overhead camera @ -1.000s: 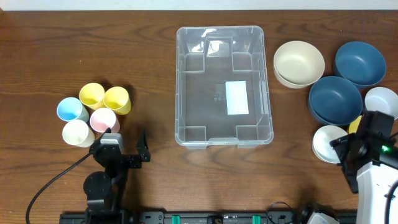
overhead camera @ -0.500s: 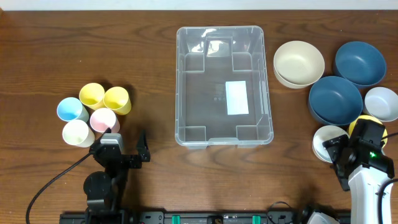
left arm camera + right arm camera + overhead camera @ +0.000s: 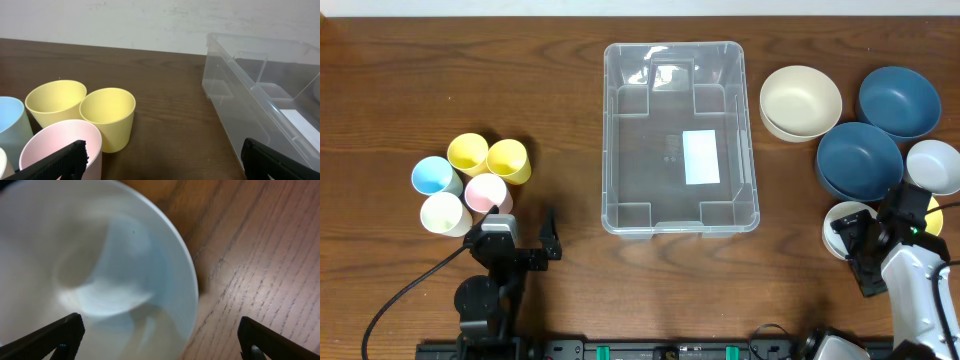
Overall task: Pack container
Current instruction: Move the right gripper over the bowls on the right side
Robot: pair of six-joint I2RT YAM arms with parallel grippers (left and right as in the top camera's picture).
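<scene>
The container (image 3: 650, 150) sits flat on the desk (image 3: 400, 80) in the middle of the scene. Its mouth faces straight up and it holds nothing, only a white label (image 3: 701, 157) on its floor, a little right of centre. Its long axis runs from the robot's side toward the far edge of the desk, and the label lies the same way. That central spot looks chosen so either arm can reach in. Left of the container, five cups stand upright in a tight cluster: two yellow cups (image 3: 468, 152), a blue cup (image 3: 435, 176), a pink cup (image 3: 485, 190) and a cream cup (image 3: 445, 212). They appear to be the left arm's share. The left hand (image 3: 517, 232) is just behind the cluster, on the robot's side. Its jaws are spread wide and grip nothing, and it faces the far edge of the desk, between the cups and the container. Right of the container lie the bowls, all mouth-up: a cream bowl (image 3: 800, 101), two dark blue bowls (image 3: 859, 159), a pale grey bowl (image 3: 933, 165), a yellow bowl and a small white bowl. The right hand (image 3: 856, 252) is spread fully apart and empty. It hangs directly over the small white bowl (image 3: 95, 260), the bowl nearest the robot. This is probably the line-up for a first pick, though contact with the rim cannot be judged.
</scene>
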